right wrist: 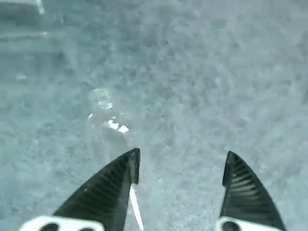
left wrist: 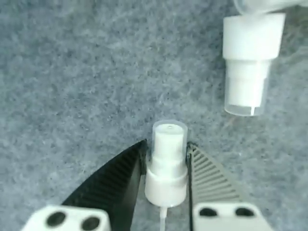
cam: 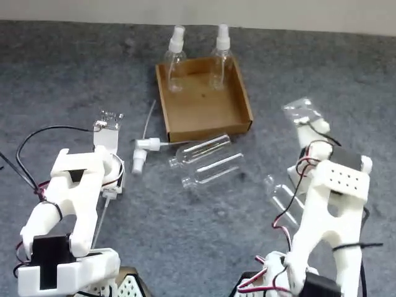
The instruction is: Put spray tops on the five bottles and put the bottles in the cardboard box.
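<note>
Spray top [left wrist: 166,163]: pinched at its white collar between the fingers of my left gripper [left wrist: 166,153]. The clear cap points away from my wrist and the thin dip tube trails back toward me. It sits low over the grey bench [cam: 62,74]; I cannot tell whether it touches.

My left arm [cam: 74,192] stretches forward with the wrist pitched down, its tip left of the cardboard box [cam: 242,93].

Near the left gripper, between it and the box, lie a loose spray top [cam: 148,144] and a second loose top [cam: 138,162].

Bottles:
- Two capped bottles [cam: 175,62] [cam: 221,59] stand upright at the far end of the box.
- Two uncapped bottles [cam: 201,150] [cam: 213,172] lie on their sides side by side, just in front of the box.
- A fifth bottle [cam: 283,198] lies on the bench close beside my right arm [cam: 334,198].

My right arm reaches forward on the right of the box, apart from it. My right gripper [right wrist: 183,161] is part open with nothing between the fingers, pointing down at the bench. A clear glinting thing [right wrist: 108,120] lies beside one finger, too faint to name.
</note>
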